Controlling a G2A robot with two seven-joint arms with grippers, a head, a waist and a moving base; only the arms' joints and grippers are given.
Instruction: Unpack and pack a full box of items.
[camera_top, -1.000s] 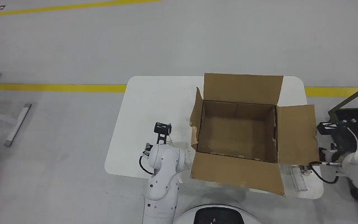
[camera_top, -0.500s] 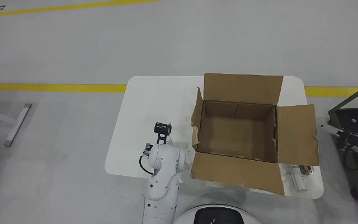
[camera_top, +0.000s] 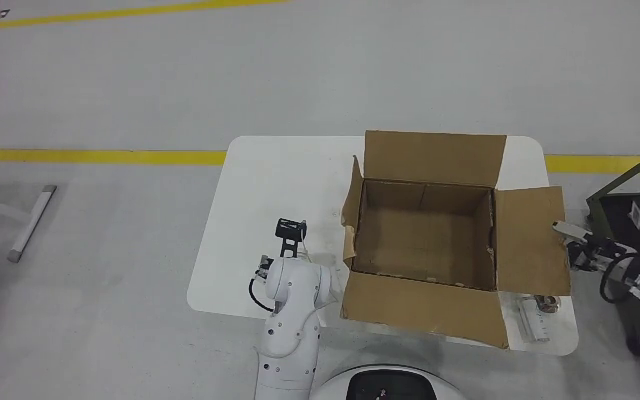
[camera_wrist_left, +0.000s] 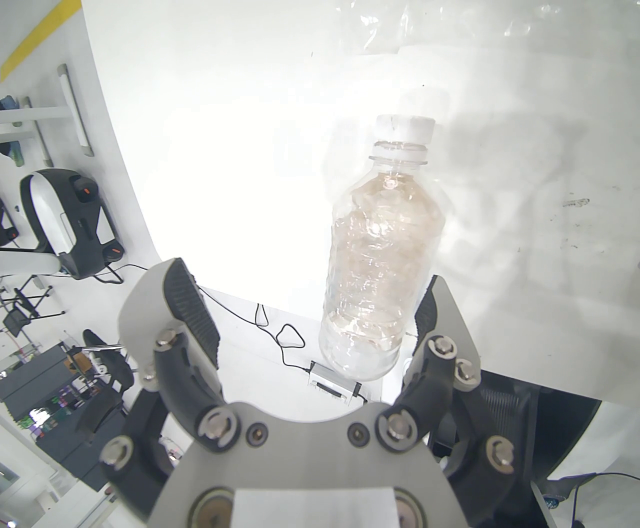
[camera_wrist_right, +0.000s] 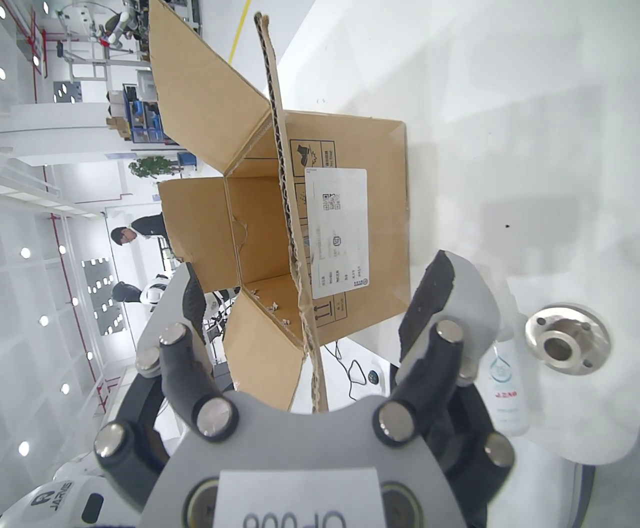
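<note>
The cardboard box (camera_top: 428, 235) stands on the right half of the white table (camera_top: 260, 190) with all four flaps folded out. The near flap hangs past the front edge and the right flap reaches past the right edge. Inside I see its brown floor and some pale crumbs. Left of the box, the left gripper (camera_wrist_left: 305, 290) is spread wide. A clear plastic bottle (camera_wrist_left: 385, 260) has its base just beside one finger; if they touch, I cannot tell. The right gripper (camera_wrist_right: 315, 285), beyond the right flap, is also spread and holds nothing. A small white bottle (camera_wrist_right: 505, 390) and a metal flange (camera_wrist_right: 567, 345) lie close together beside it.
</note>
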